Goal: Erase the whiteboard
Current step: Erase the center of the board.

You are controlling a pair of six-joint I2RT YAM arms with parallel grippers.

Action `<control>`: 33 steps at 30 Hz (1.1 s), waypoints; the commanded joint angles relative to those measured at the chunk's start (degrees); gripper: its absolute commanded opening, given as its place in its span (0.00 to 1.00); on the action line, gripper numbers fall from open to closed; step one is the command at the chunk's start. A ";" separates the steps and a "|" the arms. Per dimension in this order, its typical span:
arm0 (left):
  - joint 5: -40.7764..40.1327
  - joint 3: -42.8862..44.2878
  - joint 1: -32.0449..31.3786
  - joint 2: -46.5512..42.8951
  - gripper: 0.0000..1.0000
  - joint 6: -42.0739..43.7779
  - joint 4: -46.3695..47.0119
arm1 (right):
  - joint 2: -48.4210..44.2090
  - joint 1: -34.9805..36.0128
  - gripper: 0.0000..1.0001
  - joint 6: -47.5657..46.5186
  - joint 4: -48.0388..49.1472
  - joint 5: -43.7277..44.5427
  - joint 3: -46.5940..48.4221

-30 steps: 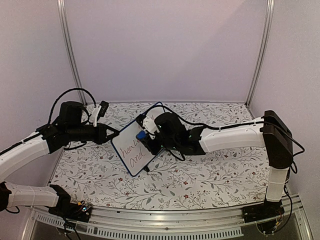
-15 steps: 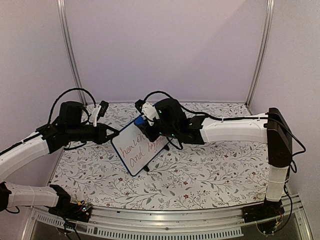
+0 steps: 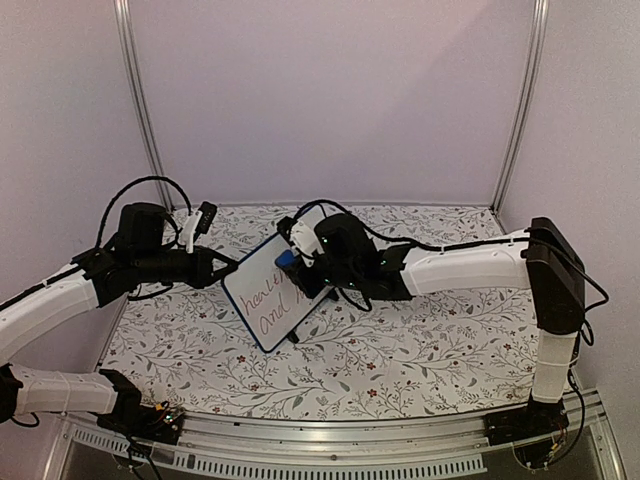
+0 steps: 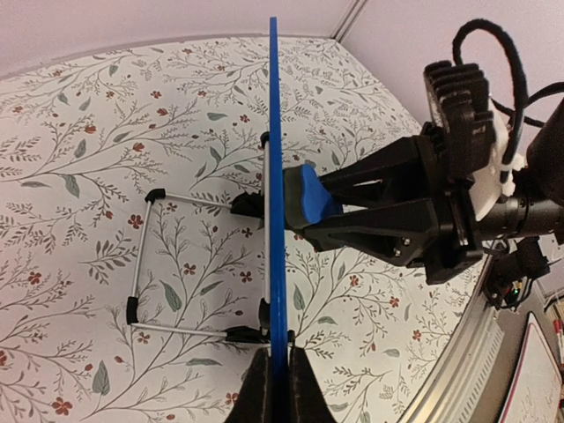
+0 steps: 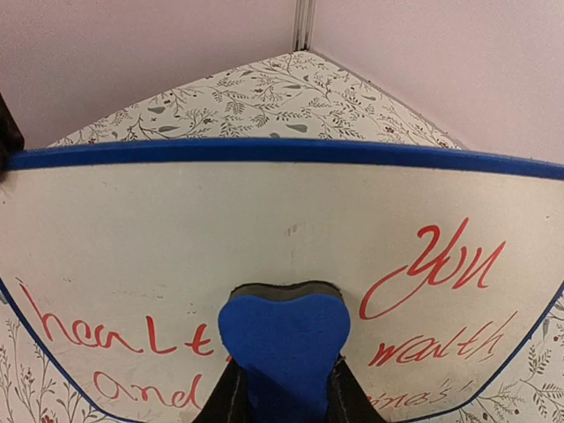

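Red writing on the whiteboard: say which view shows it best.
Right wrist: the writing spreads large across the whiteboard, partly behind the eraser. Top external shows it small; left wrist sees the whiteboard edge-on, no writing.

We see the whiteboard (image 3: pixel 262 297) as a small white rectangle with rounded corners and a thin dark-blue rim. It stands steeply on the flowered table (image 3: pixel 420 340), left of centre, with its written face turned toward the right. From the left wrist view we see it edge-on (image 4: pixel 275 176), a wire stand with black feet reaching out from its back to the cloth. The left gripper (image 4: pixel 280 374) pinches its near edge. Red handwriting covers the lower face (image 5: pixel 264 229): "healt", "And", "you", "wealth". The upper part is plain white with faint smudges. A blue eraser (image 5: pixel 284 339) presses against the face between the words.
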 commanded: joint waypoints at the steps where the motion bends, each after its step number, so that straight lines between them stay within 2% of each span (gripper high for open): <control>1: 4.36 -0.33 -0.74 -0.83 0.00 0.82 0.61 | -0.08 -0.51 0.14 1.74 -0.41 -1.19 -3.49; 8: 4.32 -0.33 -0.78 -0.82 0.00 0.78 0.65 | -0.76 -0.50 0.14 2.04 0.06 -2.06 -3.94; 22: 4.25 -0.41 -0.75 -1.05 0.00 0.80 0.65 | 1.98 -0.60 0.15 -0.93 -1.96 1.85 6.99; 33: 4.21 -0.33 -0.80 -0.99 0.00 0.82 0.67 | 1.12 0.43 0.15 0.77 -1.19 -2.62 0.81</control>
